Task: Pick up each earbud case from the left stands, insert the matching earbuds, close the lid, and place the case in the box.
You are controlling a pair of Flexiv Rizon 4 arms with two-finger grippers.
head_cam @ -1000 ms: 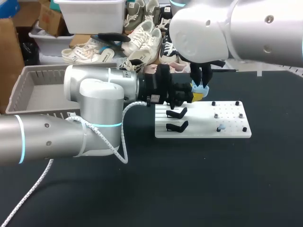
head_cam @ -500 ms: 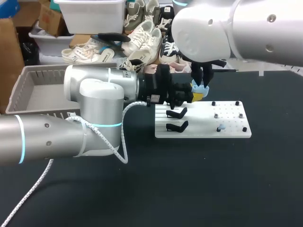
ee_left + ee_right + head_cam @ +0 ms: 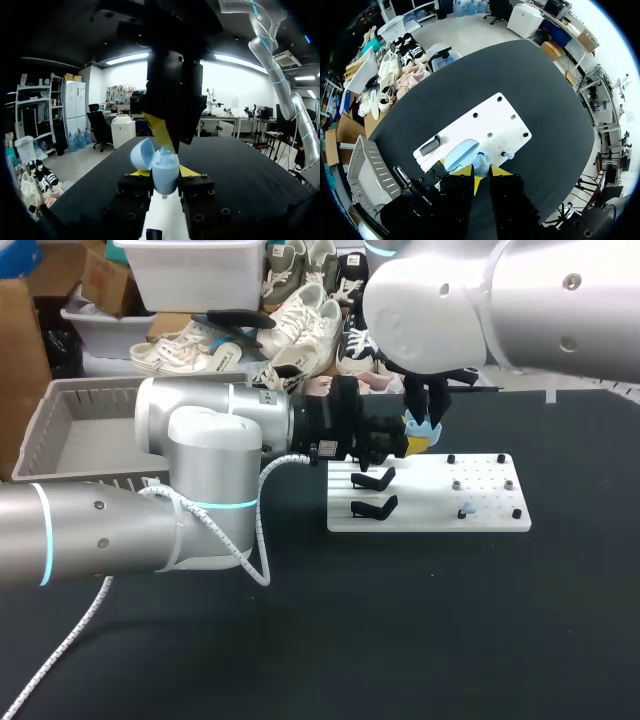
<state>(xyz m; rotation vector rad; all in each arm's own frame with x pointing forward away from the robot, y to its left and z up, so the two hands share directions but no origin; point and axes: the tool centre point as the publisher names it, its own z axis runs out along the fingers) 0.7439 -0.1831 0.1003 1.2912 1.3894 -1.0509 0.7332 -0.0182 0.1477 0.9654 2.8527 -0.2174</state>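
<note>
A light-blue earbud case with its lid swung open is held upright between the yellow tips of my left gripper, just behind the white stand board. My right gripper comes down from above onto the case's open mouth. Its tips are nearly together on a small pale-blue earbud, mostly hidden. The case lies directly below those tips. Another earbud sits on the board's right part. Two black stands on the board's left are bare.
A grey slatted box stands at the table's far left, behind my left arm. Small black pegs stick up from the board. Dark tabletop stretches in front of the board.
My right arm has come down very slightly above the case. The left arm and the case have stayed put.
</note>
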